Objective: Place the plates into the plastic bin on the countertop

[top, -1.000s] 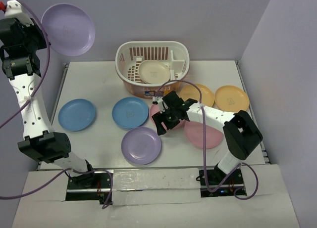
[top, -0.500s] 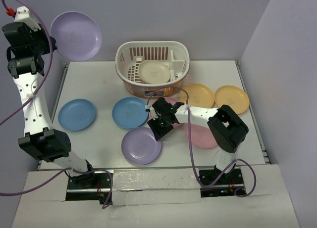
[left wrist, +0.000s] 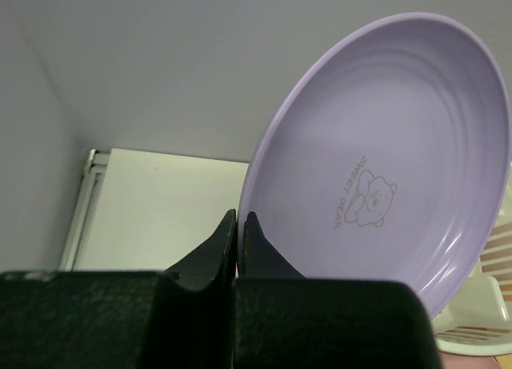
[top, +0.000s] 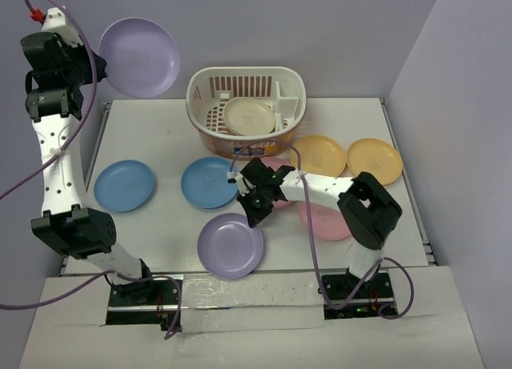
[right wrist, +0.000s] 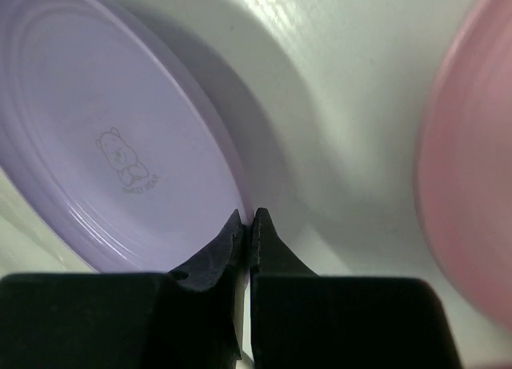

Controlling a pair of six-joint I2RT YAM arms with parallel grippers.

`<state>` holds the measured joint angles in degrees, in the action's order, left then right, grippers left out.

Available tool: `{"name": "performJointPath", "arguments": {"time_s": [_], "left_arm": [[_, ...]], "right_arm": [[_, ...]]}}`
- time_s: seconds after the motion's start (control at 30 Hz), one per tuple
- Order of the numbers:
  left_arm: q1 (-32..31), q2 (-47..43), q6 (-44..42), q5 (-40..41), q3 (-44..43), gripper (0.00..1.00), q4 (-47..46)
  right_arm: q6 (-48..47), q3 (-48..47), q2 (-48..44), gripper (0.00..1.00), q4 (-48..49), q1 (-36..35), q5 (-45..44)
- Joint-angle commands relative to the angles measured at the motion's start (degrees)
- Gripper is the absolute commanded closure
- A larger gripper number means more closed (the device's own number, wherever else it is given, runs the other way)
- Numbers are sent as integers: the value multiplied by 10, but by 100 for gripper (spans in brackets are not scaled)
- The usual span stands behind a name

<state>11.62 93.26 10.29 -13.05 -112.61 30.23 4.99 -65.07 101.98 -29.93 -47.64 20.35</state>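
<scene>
While the raised lilac plate was pinched by its rim between the closed fingers of the left gripper, high above the countertop and left of the plastic bin, care was judged to be needed. It was best carried over the bin's open top, lowered beside the cream plate inside, and only then released. The second lilac plate, near the countertop's front edge, was clamped at its rim by the right gripper. Its lift could go on while the left arm moved to the bin.
</scene>
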Motion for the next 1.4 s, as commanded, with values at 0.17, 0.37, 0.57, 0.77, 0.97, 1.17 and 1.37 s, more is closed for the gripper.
{"name": "performJointPath", "arguments": {"time_s": [0.17,0.37,0.57,0.77,0.97,1.17,1.37], "left_arm": [[-162,130,-8,44,-123,100,-22],[-229,247,25,95,-163,100,-71],[-292,341,15,196,-196,100,-103],[-335,410,-14,311,-204,100,-145],[-335,448,-10,303,-220,100,-151],[-335,450,-12,284,-216,32,-138],[-324,358,-9,291,-198,1,-146]], "right_arm": [[-43,-13,-221,100,-38,105,45],[-37,-83,-271,100,-35,227,13],[-4,-161,-253,100,-4,328,-64],[52,-230,-198,100,10,374,-90],[75,-254,-169,100,28,383,-94],[102,-318,-96,100,26,382,-130],[139,-444,12,100,20,373,-151]]}}
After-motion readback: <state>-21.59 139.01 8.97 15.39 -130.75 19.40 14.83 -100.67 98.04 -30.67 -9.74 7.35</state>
